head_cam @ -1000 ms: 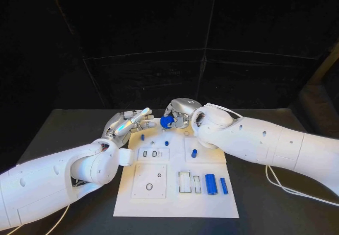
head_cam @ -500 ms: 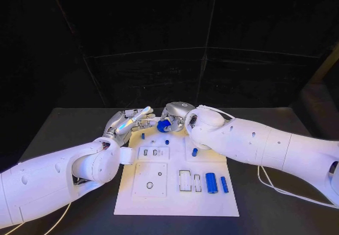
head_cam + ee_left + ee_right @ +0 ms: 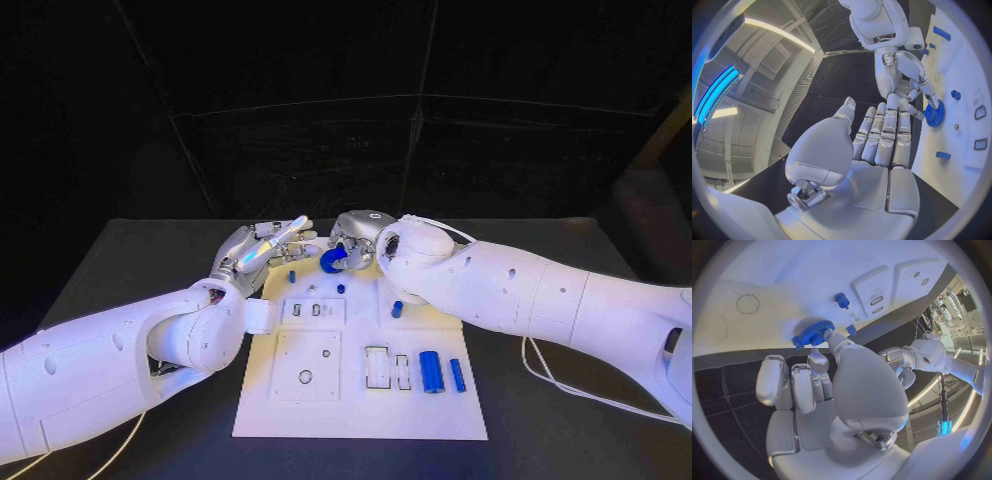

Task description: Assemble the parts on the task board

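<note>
- Black table (image 3: 144, 250) held the white task board (image 3: 361, 415) in its middle.
- Nearest on the board lay two blue rods (image 3: 431, 373), side by side, next to some slots.
- Farther up, a small blue peg (image 3: 397, 310) stood on the board, with another small one (image 3: 342, 290) near it.
- At the far end, the right hand (image 3: 358, 235) gripped a blue gear (image 3: 333, 262) in its fingertips, right over the board's far edge.
- The left hand (image 3: 260, 250) was just beside it, fingers straight and close together, holding nothing, near the gear.
</note>
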Controlling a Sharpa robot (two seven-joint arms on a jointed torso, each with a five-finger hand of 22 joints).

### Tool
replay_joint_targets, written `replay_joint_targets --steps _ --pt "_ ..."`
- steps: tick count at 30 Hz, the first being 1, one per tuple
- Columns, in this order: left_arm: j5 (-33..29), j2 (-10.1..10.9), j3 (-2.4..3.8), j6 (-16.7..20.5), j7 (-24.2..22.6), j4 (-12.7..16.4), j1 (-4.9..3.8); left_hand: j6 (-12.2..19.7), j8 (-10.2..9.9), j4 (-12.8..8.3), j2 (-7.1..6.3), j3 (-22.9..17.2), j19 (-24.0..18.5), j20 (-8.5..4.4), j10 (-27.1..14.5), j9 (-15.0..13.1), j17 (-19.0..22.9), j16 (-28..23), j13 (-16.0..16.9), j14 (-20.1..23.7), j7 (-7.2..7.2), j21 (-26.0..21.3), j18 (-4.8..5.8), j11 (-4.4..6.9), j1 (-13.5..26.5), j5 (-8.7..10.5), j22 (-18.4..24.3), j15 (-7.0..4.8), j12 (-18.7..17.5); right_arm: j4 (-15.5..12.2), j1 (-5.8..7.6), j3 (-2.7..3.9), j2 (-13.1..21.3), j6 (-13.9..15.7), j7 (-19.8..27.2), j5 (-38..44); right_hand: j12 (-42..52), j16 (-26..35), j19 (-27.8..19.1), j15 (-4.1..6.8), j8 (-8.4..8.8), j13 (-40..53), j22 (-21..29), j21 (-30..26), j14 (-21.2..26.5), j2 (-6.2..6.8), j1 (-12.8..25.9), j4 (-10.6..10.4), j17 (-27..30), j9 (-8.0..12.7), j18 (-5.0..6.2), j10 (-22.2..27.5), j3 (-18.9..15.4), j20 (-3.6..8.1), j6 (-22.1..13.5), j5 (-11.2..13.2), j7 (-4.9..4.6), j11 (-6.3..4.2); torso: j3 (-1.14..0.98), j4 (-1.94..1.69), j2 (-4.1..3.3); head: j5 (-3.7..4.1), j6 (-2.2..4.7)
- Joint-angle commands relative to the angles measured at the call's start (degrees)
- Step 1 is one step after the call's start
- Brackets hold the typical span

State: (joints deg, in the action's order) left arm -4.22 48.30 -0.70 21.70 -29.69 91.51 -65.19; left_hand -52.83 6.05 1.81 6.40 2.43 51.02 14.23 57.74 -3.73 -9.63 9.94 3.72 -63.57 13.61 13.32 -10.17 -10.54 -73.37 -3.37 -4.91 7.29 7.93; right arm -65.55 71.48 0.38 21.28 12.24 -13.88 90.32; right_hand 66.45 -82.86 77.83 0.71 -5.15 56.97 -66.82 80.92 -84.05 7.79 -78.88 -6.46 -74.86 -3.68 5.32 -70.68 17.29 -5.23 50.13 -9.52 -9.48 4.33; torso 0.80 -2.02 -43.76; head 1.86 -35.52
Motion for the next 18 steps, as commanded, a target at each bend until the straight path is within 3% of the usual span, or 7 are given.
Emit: replay_joint_targets --steps 1,7,13,16,18 --pt "0.46 -0.05 0.03 -0.86 -0.54 0.05 -0.08 0.2 -0.1 -0.31 -0.04 -0.07 0.39 -0.13 -0.21 -0.02 -0.07 -0.38 0.0 -0.01 -0.2 -0.3 -0.4 0.26 -0.38 -0.15 0.07 0.2 -0.14 0.42 0.13 0.02 -0.15 1.0 -0.1 -1.09 -0.89 -0.01 0.08 -0.68 0.9 -1.09 0.03 -0.04 -3.09 0.86 0.6 -0.27 -0.29 0.06 -0.62 1.14 -1.14 -0.72 -2.1 0.22 -0.43 0.28 0.02 0.0 0.04 0.05 0.05" --pt "0.46 -0.02 0.03 -0.92 -0.5 0.08 -0.08 0.2 -0.1 -0.31 -0.04 -0.07 0.39 -0.13 -0.21 -0.02 -0.07 -0.38 0.0 -0.01 -0.2 -0.3 -0.4 0.26 -0.38 -0.15 0.07 0.2 -0.14 0.69 0.13 0.01 -0.21 -1.0 0.38 -2.73 -0.66 -0.18 0.0 -1.12 0.7 -1.33 0.1 -0.05 -3.1 1.4 3.65 -2.59 -0.61 -0.15 -0.58 1.53 -5.54 -1.22 -2.98 -1.29 -0.78 0.71 0.01 0.02 0.03 -0.04 0.03" --pt "0.46 0.06 0.03 -0.92 -0.45 0.11 -0.08 0.2 -0.1 -0.33 -0.04 -0.08 0.4 -0.13 -0.2 -0.02 -0.07 -0.39 0.0 0.0 -0.21 -0.3 -0.4 0.27 -0.4 -0.15 0.07 0.2 -0.14 -0.05 0.13 0.0 0.43 -3.08 0.53 -3.88 0.57 -0.32 0.15 -1.14 -0.56 -0.41 -0.24 0.15 -3.12 0.47 5.39 -5.6 -0.84 -0.35 -0.62 1.14 -10.65 -1.33 -1.73 -2.49 -0.6 0.66 -0.03 0.02 0.02 -0.11 0.02" --pt "0.46 0.12 0.03 -0.97 -0.44 0.12 -0.08 0.18 -0.09 -0.44 -0.05 -0.12 0.42 -0.13 -0.18 -0.03 -0.11 -0.44 0.0 0.0 -0.21 -0.36 -0.4 0.28 -0.47 -0.15 0.12 0.2 -0.12 -0.86 0.12 -0.01 1.28 -1.76 0.59 -4.33 1.46 -0.35 0.23 -1.05 -0.96 0.55 -0.38 0.24 -3.13 -0.38 5.84 -6.7 -0.9 -0.34 -0.65 0.53 -11.72 -1.26 -1.28 -3.32 -0.48 0.54 -0.04 0.07 0.02 -0.13 0.06" --pt "0.46 0.18 0.03 -1.01 -0.44 0.13 -0.08 0.18 -0.09 -0.44 -0.05 -0.12 0.42 -0.13 -0.18 -0.03 -0.11 -0.44 0.0 0.0 -0.21 -0.36 -0.4 0.28 -0.47 -0.15 0.12 0.2 -0.12 -2.15 0.12 -0.02 2.78 1.79 1.25 -5.29 2.51 -0.42 0.33 -0.99 -1.14 1.87 -0.53 0.33 -3.17 -0.91 5.62 -6.87 -1.02 -0.34 -0.68 -0.37 -11.84 -1.22 -1.05 -3.6 -0.39 0.48 -0.05 0.13 0.04 -0.07 0.2"
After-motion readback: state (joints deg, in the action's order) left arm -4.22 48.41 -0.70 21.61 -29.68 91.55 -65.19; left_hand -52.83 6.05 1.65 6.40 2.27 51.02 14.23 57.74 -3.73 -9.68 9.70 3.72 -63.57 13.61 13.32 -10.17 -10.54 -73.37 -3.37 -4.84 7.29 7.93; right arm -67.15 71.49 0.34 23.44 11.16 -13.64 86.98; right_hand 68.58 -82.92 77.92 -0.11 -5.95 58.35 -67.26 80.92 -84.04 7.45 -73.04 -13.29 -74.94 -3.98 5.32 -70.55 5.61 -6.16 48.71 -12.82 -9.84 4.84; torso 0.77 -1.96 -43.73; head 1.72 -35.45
